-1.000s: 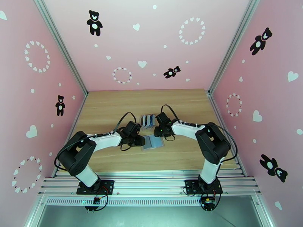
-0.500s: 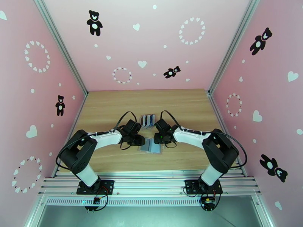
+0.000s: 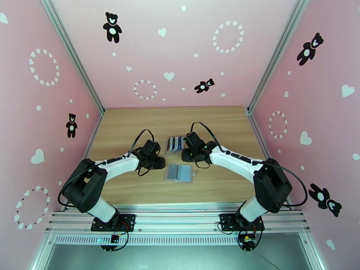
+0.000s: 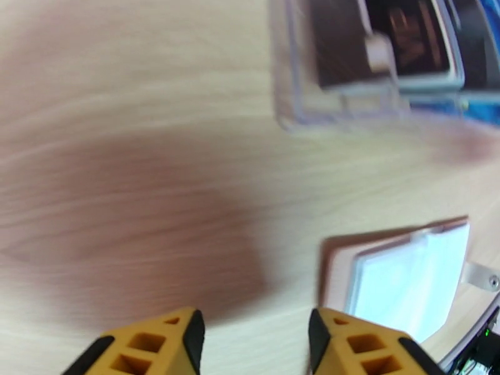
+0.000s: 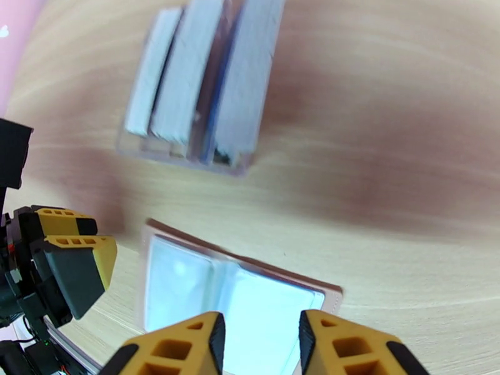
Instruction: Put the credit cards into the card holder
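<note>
Both wrist views are smeared, so fine detail is poor. On the left wrist view the card holder (image 4: 406, 282) is cut off at the bottom edge and the clear stand (image 4: 375, 51) runs out past the top. I cannot tell whether the holder's clear sleeves have anything in them: from above one half reads grey and the other pale blue. On the right wrist view the credit cards (image 5: 187, 82) stand on edge in the stand (image 5: 206, 151) as grey-white slabs with a blue one among them. I cannot count them with confidence.

The card holder (image 3: 180, 173) lies opened flat on the table (image 3: 225, 127), between the two grippers and slightly nearer the bases. Its long axis runs left to right, a little skewed, with the fold running near to far. A small snap tab (image 4: 480, 276) sticks out from its right edge.

The stand (image 3: 175, 143) sits just beyond the holder, apart from it.

The left gripper (image 3: 161, 164) sits just left of the holder, its jaws spread over bare wood with nothing between them. The right gripper (image 3: 186, 156) hangs over the holder's far right edge, jaws apart and gripping nothing.

The far half of the table and both flanks offer plenty of room.
</note>
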Controlling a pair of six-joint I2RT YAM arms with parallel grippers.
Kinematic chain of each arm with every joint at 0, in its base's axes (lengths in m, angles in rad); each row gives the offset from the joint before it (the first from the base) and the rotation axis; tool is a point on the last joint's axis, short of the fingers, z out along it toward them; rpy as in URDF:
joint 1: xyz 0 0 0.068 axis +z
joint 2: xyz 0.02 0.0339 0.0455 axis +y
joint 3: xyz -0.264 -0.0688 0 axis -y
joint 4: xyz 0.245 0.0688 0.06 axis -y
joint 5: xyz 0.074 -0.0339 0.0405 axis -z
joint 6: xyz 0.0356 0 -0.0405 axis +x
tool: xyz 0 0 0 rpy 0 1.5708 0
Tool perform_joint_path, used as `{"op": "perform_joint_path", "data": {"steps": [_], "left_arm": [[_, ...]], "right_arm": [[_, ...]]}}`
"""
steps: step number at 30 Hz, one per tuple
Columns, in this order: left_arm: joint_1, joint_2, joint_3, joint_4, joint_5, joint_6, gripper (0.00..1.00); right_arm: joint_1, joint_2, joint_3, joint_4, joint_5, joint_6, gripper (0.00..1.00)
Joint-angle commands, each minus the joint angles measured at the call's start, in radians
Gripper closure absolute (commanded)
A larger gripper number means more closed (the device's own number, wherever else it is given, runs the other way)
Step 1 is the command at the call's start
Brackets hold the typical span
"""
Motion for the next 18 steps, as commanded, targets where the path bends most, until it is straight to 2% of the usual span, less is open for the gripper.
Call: {"op": "perform_joint_path", "data": {"steps": [1,6,10,15,18], "left_arm": [[0.045,-0.026,0.05,-0.002,-0.021,-0.001,0.47],[0.092,0.011,0.119,0.047,-0.005,-0.04,0.44],[0.12,0.059,0.176,0.093,0.017,-0.087,0.37],[0.121,0.154,0.259,0.104,0.037,-0.081,0.37],[0.124,0.19,0.248,0.17,0.06,-0.078,0.38]], "right_arm": [[-0.009,-0.021,0.051,-0.066,0.037,-0.031,0.58],[-0.022,0.004,0.093,-0.089,0.049,-0.048,0.54],[-0.031,0.029,0.122,-0.103,0.05,-0.058,0.48],[-0.037,0.064,0.167,-0.124,0.064,-0.078,0.43],[-0.039,0.098,0.201,-0.147,0.085,-0.092,0.39]]}}
